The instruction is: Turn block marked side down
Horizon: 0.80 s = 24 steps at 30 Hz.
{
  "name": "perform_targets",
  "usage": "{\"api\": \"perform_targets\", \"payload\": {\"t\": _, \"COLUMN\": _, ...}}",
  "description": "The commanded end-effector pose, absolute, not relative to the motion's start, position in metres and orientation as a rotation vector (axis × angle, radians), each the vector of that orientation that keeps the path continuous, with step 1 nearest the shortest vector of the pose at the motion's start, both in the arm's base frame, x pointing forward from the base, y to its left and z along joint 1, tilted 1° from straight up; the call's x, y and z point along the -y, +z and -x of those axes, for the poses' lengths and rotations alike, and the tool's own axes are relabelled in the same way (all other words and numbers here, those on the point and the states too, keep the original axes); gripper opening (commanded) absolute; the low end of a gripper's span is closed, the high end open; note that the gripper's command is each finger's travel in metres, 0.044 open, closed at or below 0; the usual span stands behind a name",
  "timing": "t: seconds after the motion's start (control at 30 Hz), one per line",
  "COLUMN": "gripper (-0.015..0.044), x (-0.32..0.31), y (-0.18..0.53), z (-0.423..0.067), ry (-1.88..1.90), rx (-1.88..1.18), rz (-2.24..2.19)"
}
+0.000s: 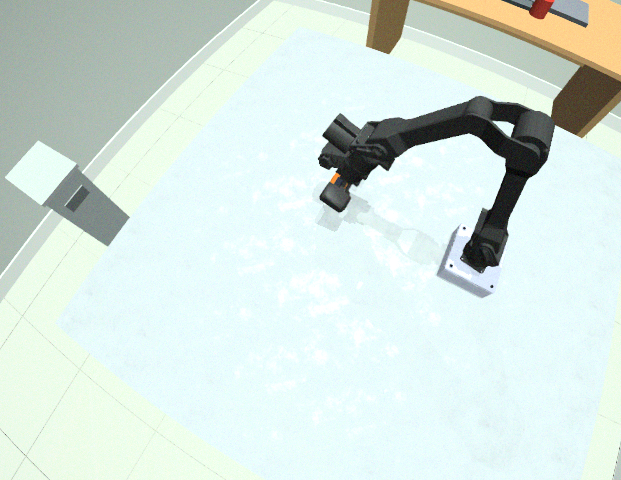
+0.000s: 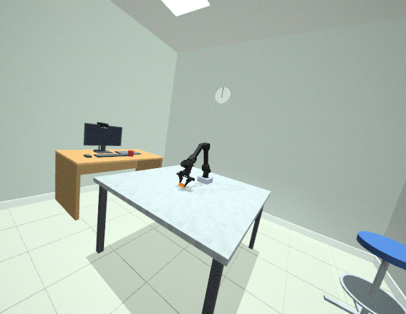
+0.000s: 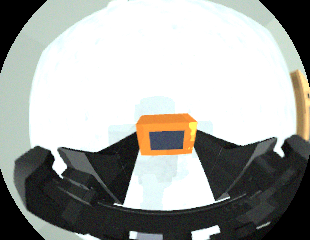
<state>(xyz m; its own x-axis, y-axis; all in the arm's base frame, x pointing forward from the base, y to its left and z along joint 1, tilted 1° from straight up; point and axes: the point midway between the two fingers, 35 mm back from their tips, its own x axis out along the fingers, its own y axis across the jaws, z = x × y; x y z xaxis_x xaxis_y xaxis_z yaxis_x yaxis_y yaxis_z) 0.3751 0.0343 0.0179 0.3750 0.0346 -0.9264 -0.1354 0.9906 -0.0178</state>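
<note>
The orange block (image 1: pixel 334 178) (image 2: pixel 181 184) (image 3: pixel 166 119) has a dark rectangular mark (image 1: pixel 341 182) (image 3: pixel 166 140) on one side. In the wrist view the marked side faces the camera, with a narrow strip of the adjoining orange side showing above it. My gripper (image 1: pixel 337 180) (image 2: pixel 182 184) (image 3: pixel 165 133) is shut on the block, one finger at each end. The block appears to be held a little above the table (image 1: pixel 196 310) (image 2: pixel 196 209), with shadows around it; the exact gap is hard to judge. The block's underside is hidden.
The arm's pale base (image 1: pixel 468 279) (image 2: pixel 204 180) stands on the table to the right of the gripper in the top and exterior views. A wooden desk (image 1: pixel 481 25) (image 2: pixel 69 156) with a red cup (image 1: pixel 540 7) (image 2: pixel 130 153) stands beyond the table. A blue stool (image 2: pixel 385 248) stands away from it.
</note>
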Motion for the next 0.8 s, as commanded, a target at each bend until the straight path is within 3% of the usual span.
{"api": "perform_targets", "payload": {"t": 0.0, "gripper": 0.0000, "x": -0.035, "y": 0.019, "z": -0.372, "ry": 0.119, "rx": -1.119, "rz": 0.092}}
{"api": "perform_targets", "payload": {"t": 0.77, "gripper": 0.0000, "x": -0.035, "y": 0.000, "z": -0.380, "ry": 0.126, "rx": -0.853, "rz": 0.073}}
